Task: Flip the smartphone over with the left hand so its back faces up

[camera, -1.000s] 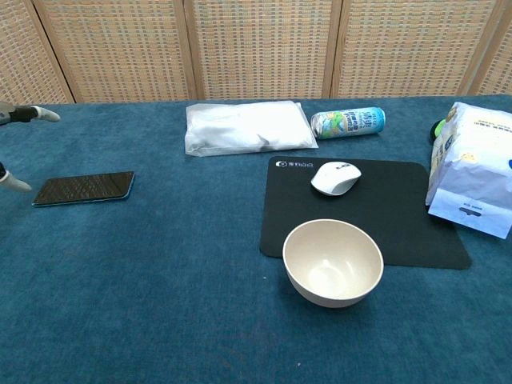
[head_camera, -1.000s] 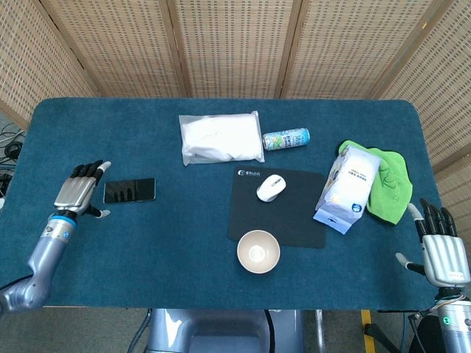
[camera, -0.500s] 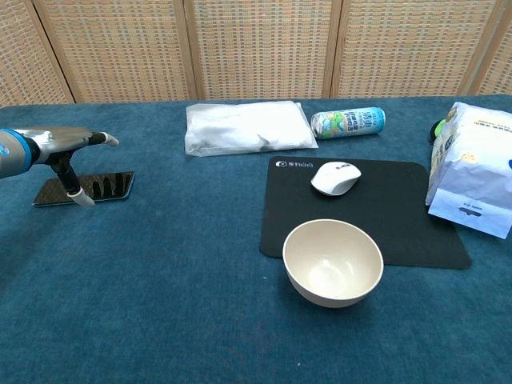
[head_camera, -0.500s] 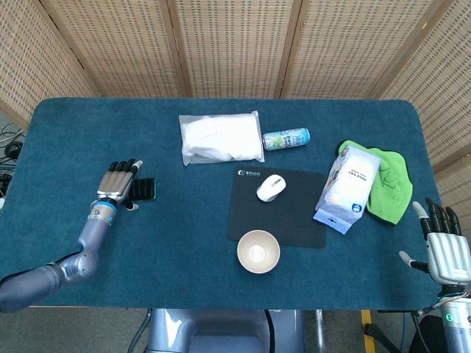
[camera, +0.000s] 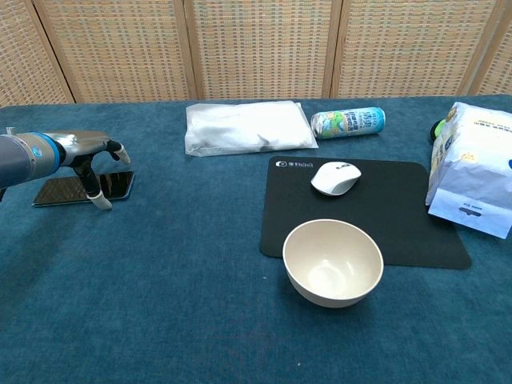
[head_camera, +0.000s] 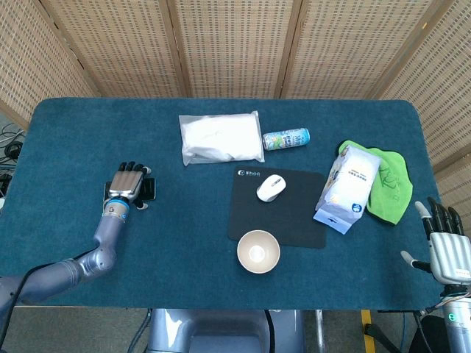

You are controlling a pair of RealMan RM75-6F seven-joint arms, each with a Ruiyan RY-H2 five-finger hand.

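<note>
The black smartphone point(camera: 60, 190) lies flat on the blue table, screen up, at the left. In the head view only its right end point(head_camera: 151, 189) and a sliver of its left end show past my left hand point(head_camera: 126, 183). That hand point(camera: 86, 150) hovers palm down just above the phone, fingers bent down toward the phone's far edge. Its thumb points down toward the cloth at the phone's near edge, and it holds nothing. My right hand point(head_camera: 446, 248) stays at the table's near right corner, fingers spread and empty; the chest view does not show it.
A white plastic bag point(head_camera: 221, 138) and a lying drink can point(head_camera: 286, 138) sit at the back centre. A black mouse pad point(head_camera: 294, 217) carries a white mouse point(head_camera: 270, 187), with a cream bowl point(head_camera: 241, 251) at its near edge. A tissue pack point(head_camera: 344, 190) and green cloth point(head_camera: 394, 184) lie at the right.
My left hand has moved right from beside the phone to above it, now covering most of it in the head view. The phone and my right hand stayed put.
</note>
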